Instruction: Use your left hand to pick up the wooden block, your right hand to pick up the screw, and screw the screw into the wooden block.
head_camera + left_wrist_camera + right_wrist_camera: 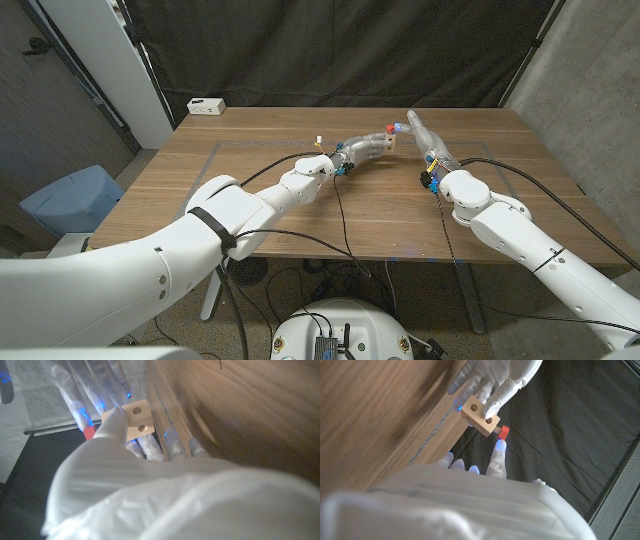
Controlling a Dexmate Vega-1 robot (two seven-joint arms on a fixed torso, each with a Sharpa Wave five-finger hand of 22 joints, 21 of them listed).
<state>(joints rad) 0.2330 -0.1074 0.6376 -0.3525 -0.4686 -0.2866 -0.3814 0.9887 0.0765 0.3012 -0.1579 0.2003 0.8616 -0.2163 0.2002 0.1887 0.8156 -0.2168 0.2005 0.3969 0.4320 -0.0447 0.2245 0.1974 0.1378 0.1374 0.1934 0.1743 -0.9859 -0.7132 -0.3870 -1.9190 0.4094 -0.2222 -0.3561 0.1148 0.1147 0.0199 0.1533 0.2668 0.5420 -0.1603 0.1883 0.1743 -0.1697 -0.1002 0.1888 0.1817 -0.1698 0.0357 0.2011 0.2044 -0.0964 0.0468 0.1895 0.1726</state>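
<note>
Nearest the robot, both white arms come in from the bottom corners of the head view and reach out over the wooden worktop, black cables trailing along them.

Toward the middle of the worktop, the left hand is held up above the surface, wrapped in a clear glove. Its fingers are closed around the wooden block: in the left wrist view the thumb presses on the block's face beside two round holes, with other fingers behind it. The block is off the worktop, held in the air at the tip of that hand.

Just to the robot's right of it, the right hand also reaches in, gloved, its fingers pointing at the block. A red screw sits against the end of the block, its shank entering a hole there while the red head stands clear. In the right wrist view one fingertip is just below the red head; I cannot tell whether the right fingers actually pinch the screw or merely stand near it. Blue lights glow at several fingertips of both hands.

Farther back, near the far left corner of the worktop, lies a small white box, well apart from the hands. Behind the worktop hangs a black curtain.
</note>
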